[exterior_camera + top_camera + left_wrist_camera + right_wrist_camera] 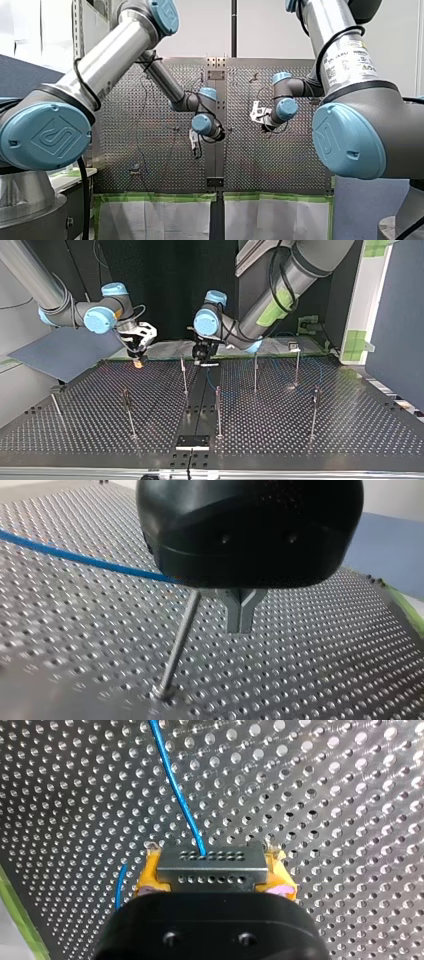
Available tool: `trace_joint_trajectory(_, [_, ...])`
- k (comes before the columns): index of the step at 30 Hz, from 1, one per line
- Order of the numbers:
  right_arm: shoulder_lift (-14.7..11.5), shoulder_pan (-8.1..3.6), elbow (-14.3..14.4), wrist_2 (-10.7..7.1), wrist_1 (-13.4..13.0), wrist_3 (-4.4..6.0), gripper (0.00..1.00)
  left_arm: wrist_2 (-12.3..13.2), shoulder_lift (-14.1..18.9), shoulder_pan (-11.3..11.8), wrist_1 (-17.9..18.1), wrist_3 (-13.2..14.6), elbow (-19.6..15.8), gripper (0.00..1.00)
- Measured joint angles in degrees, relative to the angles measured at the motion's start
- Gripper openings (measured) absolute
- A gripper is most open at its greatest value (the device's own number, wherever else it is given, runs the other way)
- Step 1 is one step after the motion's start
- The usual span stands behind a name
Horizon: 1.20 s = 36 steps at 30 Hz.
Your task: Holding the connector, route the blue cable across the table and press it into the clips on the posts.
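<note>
In the right wrist view my right gripper (212, 885) is shut on a grey metal connector (210, 867), held between its yellow pads (148, 876). The blue cable (175, 785) leaves the connector and runs ahead over the perforated table. At the top view's left, my right gripper (137, 361) hangs just above the table's far edge. My left gripper (240, 626) has its metal fingers shut with nothing visible between them, beside a thin post (177, 645). The blue cable (75, 556) passes behind its body. In the top view my left gripper (202, 360) is near the middle, with cable (212, 380) below it.
Several thin upright posts stand on the table, among them post (184, 375), post (255, 372) and post (218, 410). A dark rail (199, 405) runs down the table's middle to a black block (192, 442). Green tape (160, 197) edges the table's near side in the front view.
</note>
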Motion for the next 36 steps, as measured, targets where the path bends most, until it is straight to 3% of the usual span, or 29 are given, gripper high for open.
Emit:
trace_joint_trajectory(9, [0.11,-1.07,-0.13,-0.04,-0.88,0.17,0.00,1.79,-1.12,2.53,-0.43,-0.67,3.97,0.00])
trace_joint_trajectory(17, [0.27,-1.98,-0.76,-0.29,-1.31,0.31,0.00,2.39,-1.10,3.85,-1.07,-0.87,4.66,0.00])
trace_joint_trajectory(18, [0.30,-2.09,-0.84,-0.37,-1.30,0.30,0.00,2.41,-1.10,3.82,-1.37,-0.89,4.66,0.10])
trace_joint_trajectory(19, [0.33,-2.19,-0.93,-0.45,-1.30,0.27,0.00,2.46,-1.10,3.76,-1.66,-0.90,4.66,0.10])
trace_joint_trajectory(20, [0.34,-2.24,-0.97,-0.49,-1.29,0.25,0.00,2.54,-1.10,3.66,-1.98,-0.87,4.66,0.22])
trace_joint_trajectory(21, [0.35,-2.26,-1.01,-0.53,-1.29,0.23,0.00,2.69,-1.08,3.51,-2.44,-0.82,4.66,0.40])
trace_joint_trajectory(22, [0.34,-2.29,-1.03,-0.56,-1.28,0.21,0.00,2.77,-1.05,3.36,-2.83,-0.71,4.66,0.40])
trace_joint_trajectory(24, [0.34,-2.31,-1.06,-0.58,-1.26,0.18,0.00,2.77,-1.03,3.00,-3.88,-0.13,4.67,0.72])
trace_joint_trajectory(25, [0.33,-2.31,-1.06,-0.59,-1.23,0.15,0.00,2.68,-1.03,2.84,-4.34,0.22,4.67,0.72])
trace_joint_trajectory(27, [0.32,-2.29,-1.05,-0.59,-1.16,0.12,0.00,2.26,-1.02,2.43,-5.53,1.17,4.68,0.99])
trace_joint_trajectory(36, [0.32,-1.81,-1.00,-0.65,-0.59,0.10,0.00,-2.06,0.16,0.78,-10.75,4.10,4.57,0.99])
